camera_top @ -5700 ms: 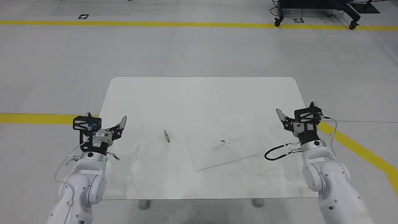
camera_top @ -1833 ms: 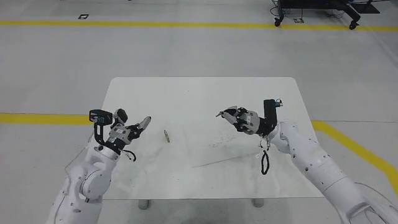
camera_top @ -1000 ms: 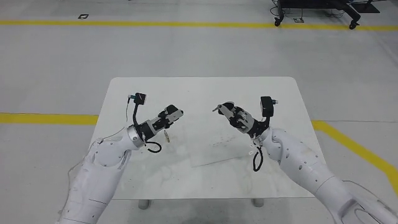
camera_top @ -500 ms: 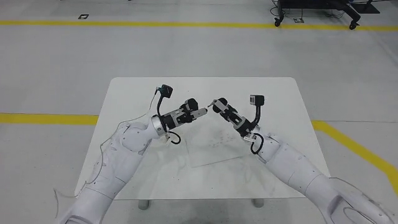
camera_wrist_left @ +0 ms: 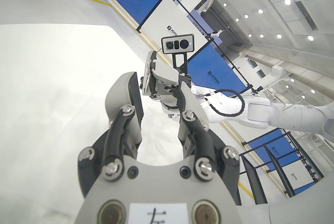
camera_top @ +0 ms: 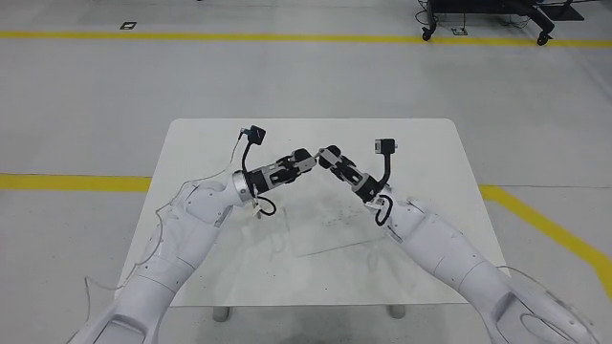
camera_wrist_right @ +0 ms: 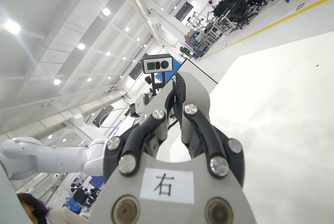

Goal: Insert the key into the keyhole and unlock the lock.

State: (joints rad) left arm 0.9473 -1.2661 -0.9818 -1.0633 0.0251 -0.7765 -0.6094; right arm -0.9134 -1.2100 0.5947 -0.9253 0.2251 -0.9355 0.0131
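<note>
Above the middle of the white table [camera_top: 402,143] my two grippers meet tip to tip, both raised off the surface. My left gripper [camera_top: 301,160] [camera_wrist_left: 159,94] is open with nothing between its fingers, and it points at the right one just in front of it. My right gripper [camera_top: 328,156] [camera_wrist_right: 177,86] has its fingers drawn together and looks shut, with a thin metal piece held at its tips; in the left wrist view it [camera_wrist_left: 150,76] stands just beyond my left fingertips. The spot left of centre where a small metal piece lay is covered by my left forearm and its cable.
Faint scuff marks [camera_top: 344,218] and a thin scratch line mark the tabletop right of centre. Bare surface lies on both sides of the arms. Yellow floor lines run past the table, and a dark cart [camera_top: 492,5] stands far behind.
Both arms have swung in from the table's sides to its middle and risen, so the grippers now nearly touch. The small metal piece seen earlier is now under the left arm.
</note>
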